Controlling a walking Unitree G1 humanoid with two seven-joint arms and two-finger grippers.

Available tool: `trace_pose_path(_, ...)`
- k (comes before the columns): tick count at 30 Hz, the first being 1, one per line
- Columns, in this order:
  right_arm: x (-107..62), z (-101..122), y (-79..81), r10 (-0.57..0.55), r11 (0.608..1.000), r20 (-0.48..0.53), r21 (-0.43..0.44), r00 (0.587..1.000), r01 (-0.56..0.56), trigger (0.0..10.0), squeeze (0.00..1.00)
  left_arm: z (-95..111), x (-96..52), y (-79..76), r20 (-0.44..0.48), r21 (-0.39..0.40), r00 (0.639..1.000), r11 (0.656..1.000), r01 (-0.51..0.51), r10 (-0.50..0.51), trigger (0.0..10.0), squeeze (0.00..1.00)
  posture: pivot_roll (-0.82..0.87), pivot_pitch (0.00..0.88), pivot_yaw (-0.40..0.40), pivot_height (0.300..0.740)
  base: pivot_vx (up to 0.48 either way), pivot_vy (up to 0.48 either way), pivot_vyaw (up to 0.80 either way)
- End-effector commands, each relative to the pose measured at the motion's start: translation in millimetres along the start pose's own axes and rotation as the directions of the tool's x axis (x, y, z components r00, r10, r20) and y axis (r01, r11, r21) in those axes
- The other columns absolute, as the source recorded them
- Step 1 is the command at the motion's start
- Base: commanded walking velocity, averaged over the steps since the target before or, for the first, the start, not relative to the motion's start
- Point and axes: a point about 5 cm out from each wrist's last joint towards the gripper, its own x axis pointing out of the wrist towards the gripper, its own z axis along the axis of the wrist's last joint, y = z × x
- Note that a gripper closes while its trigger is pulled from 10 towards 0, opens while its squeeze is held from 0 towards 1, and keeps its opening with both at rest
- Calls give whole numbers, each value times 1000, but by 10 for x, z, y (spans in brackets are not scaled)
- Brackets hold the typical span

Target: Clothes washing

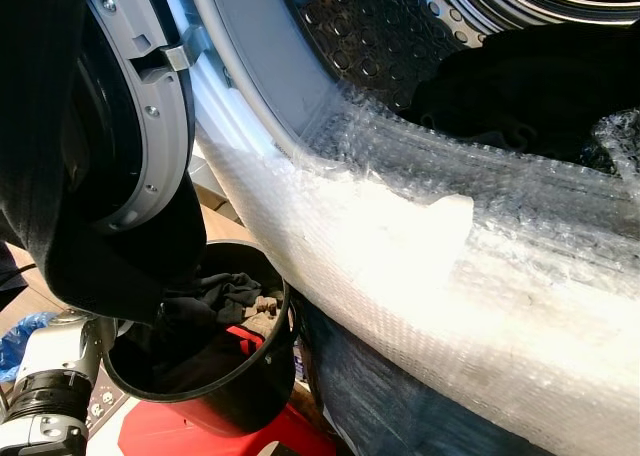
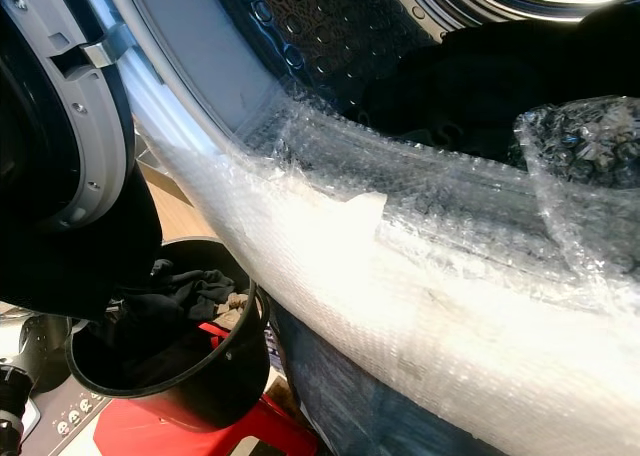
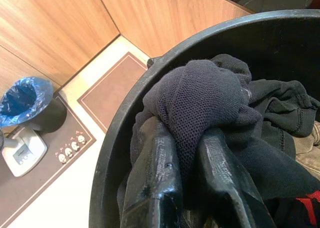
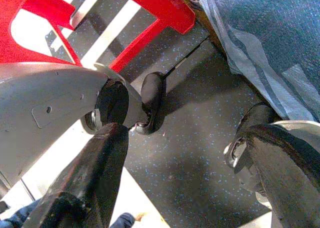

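While the left gripper (image 3: 187, 153) pinches a dark garment (image 3: 200, 98) over the black bucket (image 1: 215, 396), the washer drum (image 1: 400, 26) lies up and to its right, beyond the bubble-wrapped rim (image 1: 420, 266). The right gripper (image 4: 190, 173) hangs low, fingers spread, holding nothing.

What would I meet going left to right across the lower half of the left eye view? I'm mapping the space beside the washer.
Left arm → black bucket holding dark clothes → bubble wrap draped over the washer's front.
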Motion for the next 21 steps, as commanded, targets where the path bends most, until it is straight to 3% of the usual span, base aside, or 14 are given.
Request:
trace_pose_path(1,4,-229,368,84,995,-91,63,992,-78,10000,0,19,-26,79,12,-12,1000,1000,-21,21,0,0,-8,101,180,740,0,0,0)
trace_pose_path(19,4,-229,368,84,995,-91,63,992,-78,10000,0,19,-26,79,12,-12,1000,1000,-21,21,0,0,-8,101,180,740,0,0,0)
trace_pose_path(20,4,-225,368,84,995,-91,63,992,-78,10000,0,41,-53,55,27,-7,1000,1000,-7,7,0,0,-7,102,180,740,0,0,0)
trace_pose_path(21,7,-188,370,85,995,-86,58,993,-80,10000,0,56,-203,-86,32,170,975,962,213,-221,0,0,0,105,180,740,0,0,0)
